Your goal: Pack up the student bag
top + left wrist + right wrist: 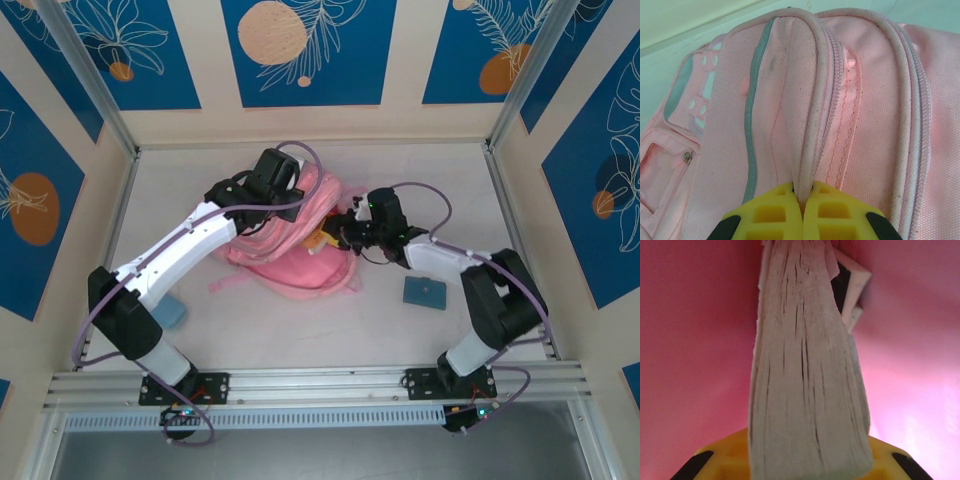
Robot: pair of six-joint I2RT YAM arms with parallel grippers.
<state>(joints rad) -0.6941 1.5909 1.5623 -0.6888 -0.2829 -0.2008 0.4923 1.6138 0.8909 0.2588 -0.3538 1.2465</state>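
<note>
1. Pink bag walls crowd your right claw on both sides; a stack of pages blocks ahead.
2. Folds of the bag rise ahead of your left claw; bare table lies beyond, left.
3. A blue case sits behind the right claw.

No legible text, label, brand, number or sign on any surface in view.

The pale table carries the pink student bag, which lies slumped at its middle, a little toward the far side. One strap trails onto the surface at the bag's near left. A small teal case lies flat to the right, apart from the bag. Near the left edge lies a light blue pad, partly hidden.
</note>
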